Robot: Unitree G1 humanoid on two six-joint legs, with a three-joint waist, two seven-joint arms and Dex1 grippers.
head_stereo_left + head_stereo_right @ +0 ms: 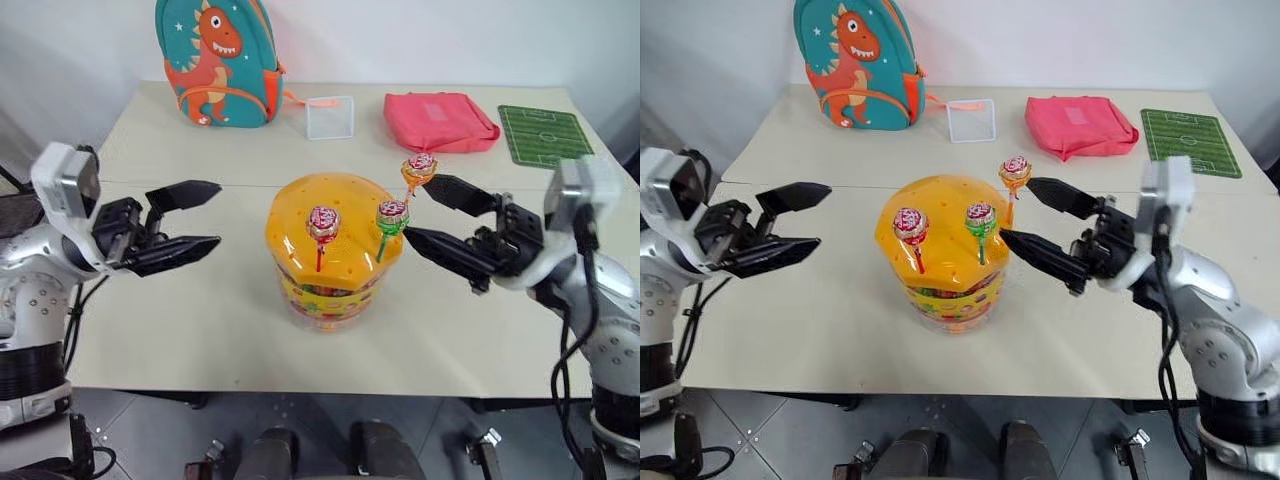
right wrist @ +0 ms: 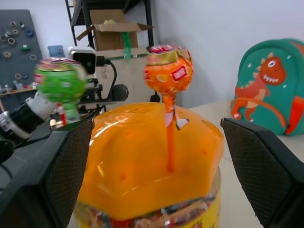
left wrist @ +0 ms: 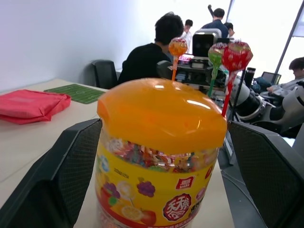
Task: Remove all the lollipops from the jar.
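Flanking the jar from either side, the left gripper and right gripper both stood wide apart, holding and touching nothing. The jar sat mid-worktop, its orange domed lid carrying three upright lollipops: red, green and orange, the orange one lying between the right gripper's fingers. The jar's yellow label bore a red emblem with Chinese characters too small to read. Far on the pale worktop lay a dinosaur backpack, a clear box, a pink pouch and a green pitch mat. People sat at desks beyond.
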